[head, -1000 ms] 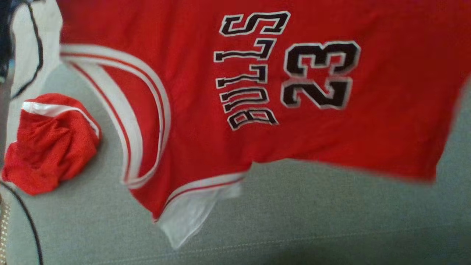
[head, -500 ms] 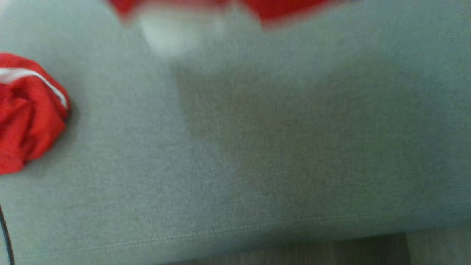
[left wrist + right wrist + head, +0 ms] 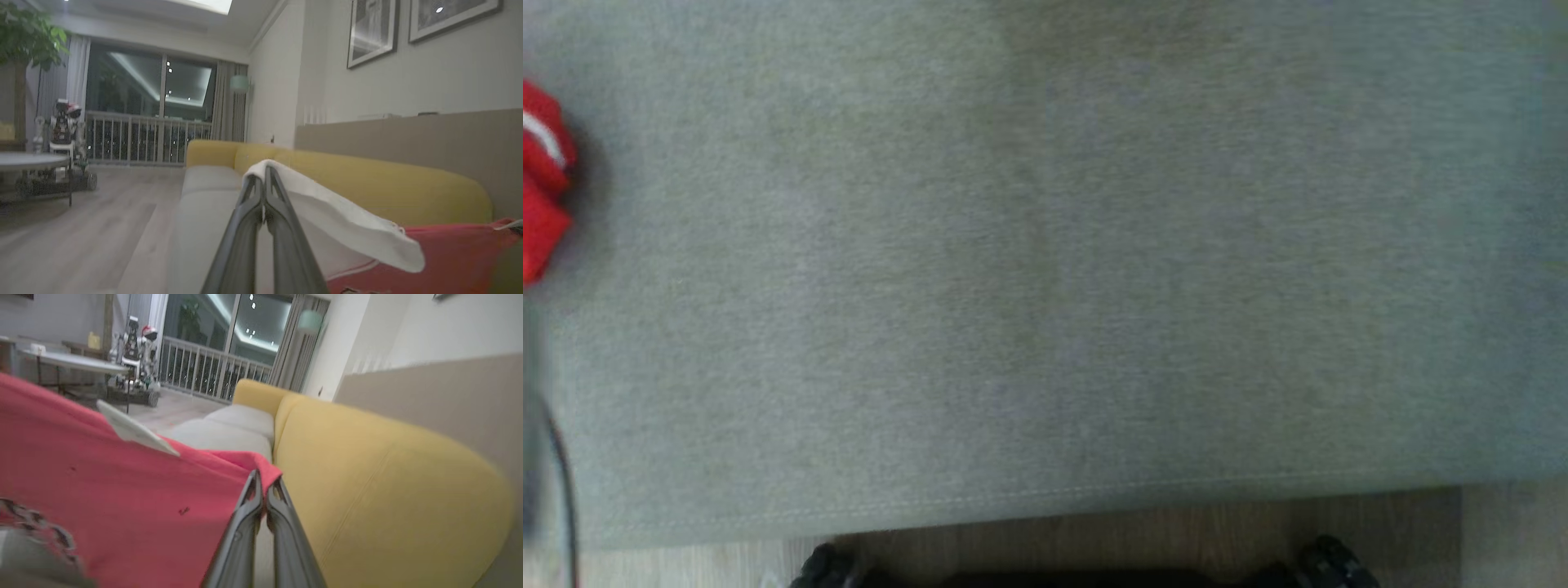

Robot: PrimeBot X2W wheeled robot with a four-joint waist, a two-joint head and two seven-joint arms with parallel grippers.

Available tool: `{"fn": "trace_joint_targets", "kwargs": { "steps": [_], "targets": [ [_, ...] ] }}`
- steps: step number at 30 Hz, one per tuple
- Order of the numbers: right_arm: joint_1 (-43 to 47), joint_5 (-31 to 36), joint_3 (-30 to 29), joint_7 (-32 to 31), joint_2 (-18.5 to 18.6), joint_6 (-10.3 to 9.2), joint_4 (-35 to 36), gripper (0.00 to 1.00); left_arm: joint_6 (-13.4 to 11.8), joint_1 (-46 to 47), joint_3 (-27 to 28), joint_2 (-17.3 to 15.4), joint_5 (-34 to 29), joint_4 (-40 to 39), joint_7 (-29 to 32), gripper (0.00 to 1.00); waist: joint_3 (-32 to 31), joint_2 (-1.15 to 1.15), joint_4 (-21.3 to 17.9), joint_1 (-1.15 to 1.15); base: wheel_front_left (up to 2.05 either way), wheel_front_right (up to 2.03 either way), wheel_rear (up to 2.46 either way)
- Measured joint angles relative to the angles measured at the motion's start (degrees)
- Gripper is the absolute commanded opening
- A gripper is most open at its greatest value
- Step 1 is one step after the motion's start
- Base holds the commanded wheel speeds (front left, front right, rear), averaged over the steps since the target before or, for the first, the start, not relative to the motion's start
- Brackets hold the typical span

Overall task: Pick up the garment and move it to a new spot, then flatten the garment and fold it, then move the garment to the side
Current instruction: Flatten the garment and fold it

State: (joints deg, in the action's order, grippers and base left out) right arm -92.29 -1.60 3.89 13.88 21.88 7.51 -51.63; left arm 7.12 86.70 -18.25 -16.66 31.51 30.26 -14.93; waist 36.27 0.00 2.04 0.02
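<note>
**Over the grey sofa seat: garment aloft, both claws pinched shut**

Above the sofa seat (image 3: 1045, 286), the garment (image 3: 122, 486), a red jersey, hangs between the two arms, clear of the cushion.

- Left gripper (image 3: 264, 179): fingers pressed together, nipping a white edge (image 3: 327, 212) that I take to be part of the jersey. Red cloth trails off beyond it.
- Right gripper (image 3: 267, 484): fingers likewise closed, pinching a red corner. Cloth runs away from it, looking fairly taut.
- Yellow backrest (image 3: 367, 477) runs alongside both claws.
- Head view: bare grey cushion. Red bundle (image 3: 541, 188) sits at its left edge, apparently a separate piece.

Step, as I judge it: the first one, carrying the lifted jersey to a new spot. Flattening and folding not begun.

Next move calls for lowering both arms together onto the open stretch of cushion, keeping the cloth stretched so it lands spread out. Keep well away from the bundle. Release only once the cloth rests on the seat.
</note>
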Motion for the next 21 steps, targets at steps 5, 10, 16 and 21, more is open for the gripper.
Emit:
{"fn": "trace_joint_targets", "kwargs": {
  "steps": [5, 10, 16, 21],
  "targets": [
    [8.00, -3.10, 2.19, 0.49, -0.75, 0.00, -4.86, 0.00, 0.00, -18.67, -3.01, 1.05, 4.69, -5.28, 0.05, 0.00, -0.19, 0.00, 1.91, -0.01, 0.00, 0.00, 0.00],
    [16.09, -9.92, 6.06, 0.58, -1.49, 0.00, -5.75, 0.00, 0.01, -31.71, -5.67, -1.63, 11.96, -13.22, 0.05, 0.00, -4.10, 0.00, 1.83, -0.02, 0.00, 0.00, 0.00],
    [32.83, -15.04, 12.99, -2.80, 0.56, 0.00, -1.71, 0.00, 0.01, -54.41, -7.16, -5.22, 17.58, -20.34, 0.21, 0.00, -10.72, 0.00, 1.48, -0.02, 0.00, 0.00, 0.00],
    [47.47, -15.55, 12.88, -3.72, 3.38, 0.00, 6.16, 0.00, -1.63, -70.44, -5.99, -5.26, 19.53, -24.96, 0.22, 0.00, -16.17, 0.01, 1.16, -0.03, 0.00, 0.00, 0.00]
  ]
}}
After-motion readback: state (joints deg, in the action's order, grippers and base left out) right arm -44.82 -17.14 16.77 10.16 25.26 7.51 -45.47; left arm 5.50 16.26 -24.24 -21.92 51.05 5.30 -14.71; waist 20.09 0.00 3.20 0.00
